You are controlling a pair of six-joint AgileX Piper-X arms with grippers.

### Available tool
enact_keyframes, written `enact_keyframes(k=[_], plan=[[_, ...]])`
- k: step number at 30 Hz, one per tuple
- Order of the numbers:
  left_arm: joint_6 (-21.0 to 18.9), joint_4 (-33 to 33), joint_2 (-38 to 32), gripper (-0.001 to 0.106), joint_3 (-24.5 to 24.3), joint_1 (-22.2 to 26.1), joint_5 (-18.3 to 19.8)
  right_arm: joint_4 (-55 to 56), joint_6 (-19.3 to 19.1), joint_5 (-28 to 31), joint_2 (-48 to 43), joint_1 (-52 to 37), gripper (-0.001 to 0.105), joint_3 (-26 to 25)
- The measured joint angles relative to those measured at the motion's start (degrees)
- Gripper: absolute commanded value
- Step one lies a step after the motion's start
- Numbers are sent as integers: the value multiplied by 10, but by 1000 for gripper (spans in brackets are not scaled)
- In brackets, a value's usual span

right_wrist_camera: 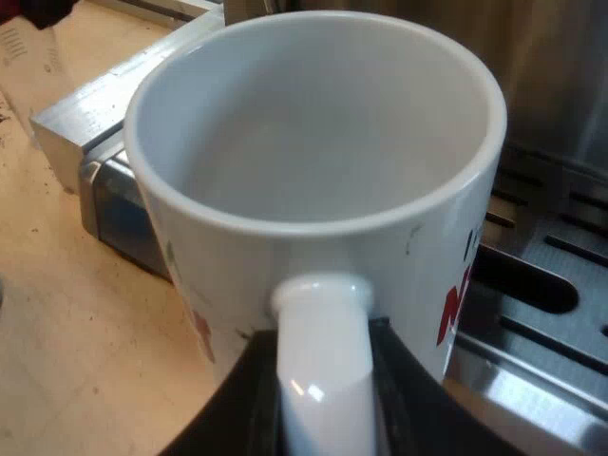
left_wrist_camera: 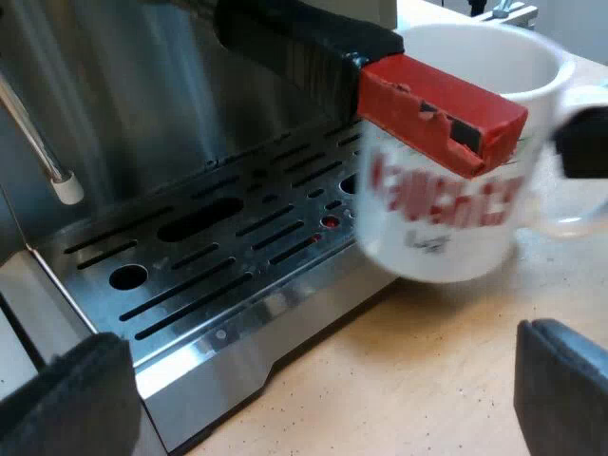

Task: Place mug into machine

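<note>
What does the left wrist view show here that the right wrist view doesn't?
Left wrist view: the holder's red-ended handle over the mug, the steam wand, the open left gripper. Right wrist view: the mug's empty inside, the right gripper closed on its handle. Both: the mug at the edge of the slotted drip tray.

The left gripper (left_wrist_camera: 313, 385) has two blocky, matte black fingers (left_wrist_camera: 66, 404) with rounded edges. The right gripper (right_wrist_camera: 323, 404) is black too, slightly glossy.

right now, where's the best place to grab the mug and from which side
By its handle, from the side away from the machine: the mug is upright, its handle points away from the drip tray, and the right gripper has a finger on each side of it.
</note>
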Motion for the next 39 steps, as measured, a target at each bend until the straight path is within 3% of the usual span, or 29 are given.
enact_keyframes(k=[12,23,26,30,32,39], plan=[[0,0,0,81,0,0,-1,-38,0,31,160,-1,0,-106],[0,0,0,81,0,0,1,-49,0,56,217,-21,1,-157],[0,0,0,81,0,0,1,-49,0,56,217,-21,13,-157],[0,0,0,81,0,0,1,-54,0,56,217,-21,47,-157],[0,0,0,81,0,0,1,-66,0,57,217,-21,52,-160],[0,0,0,81,0,0,1,-75,27,85,213,-21,52,-163]])
